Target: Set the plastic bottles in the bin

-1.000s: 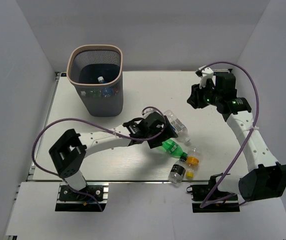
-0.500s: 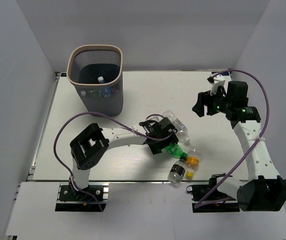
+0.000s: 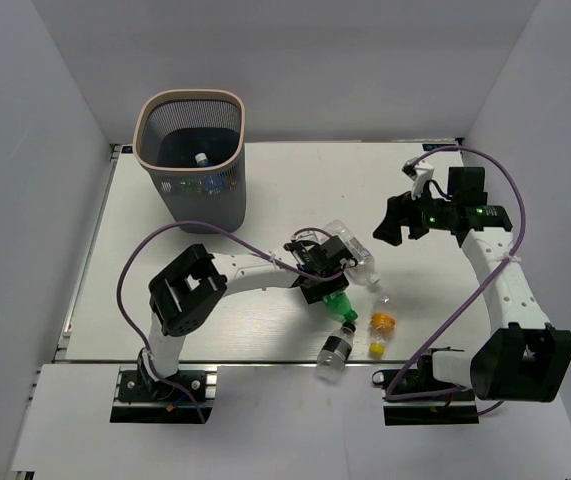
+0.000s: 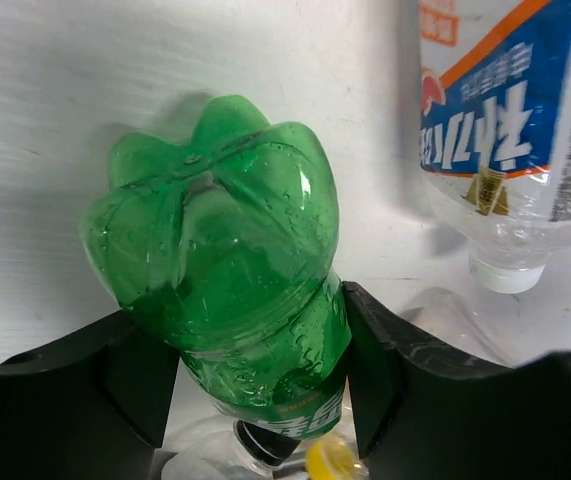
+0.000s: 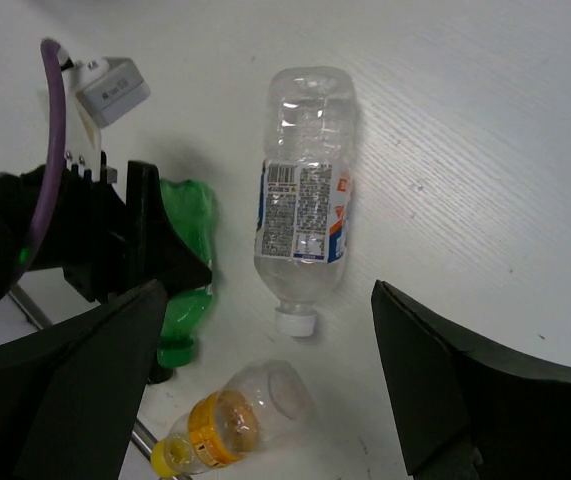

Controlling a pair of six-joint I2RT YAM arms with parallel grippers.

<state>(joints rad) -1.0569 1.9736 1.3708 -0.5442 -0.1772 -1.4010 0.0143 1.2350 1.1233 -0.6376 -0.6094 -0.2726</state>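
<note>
Down on the white table (image 3: 285, 190), the green see-through plastic bottle (image 4: 225, 260) lay squeezed between the two black fingers (image 4: 135, 370) of the left gripper (image 3: 327, 285). A clear plastic bottle with a blue and orange label (image 5: 305, 200) lay just beside it. The right gripper (image 3: 385, 224) hung over them, jaws wide apart, holding nothing. Well apart stood the tall grey mesh bin (image 3: 190, 96), with bottles (image 3: 202, 158) inside.

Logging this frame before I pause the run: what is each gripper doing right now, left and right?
Left gripper: closed on the small green plastic bottle.
Right gripper: open, holding nothing.
</note>
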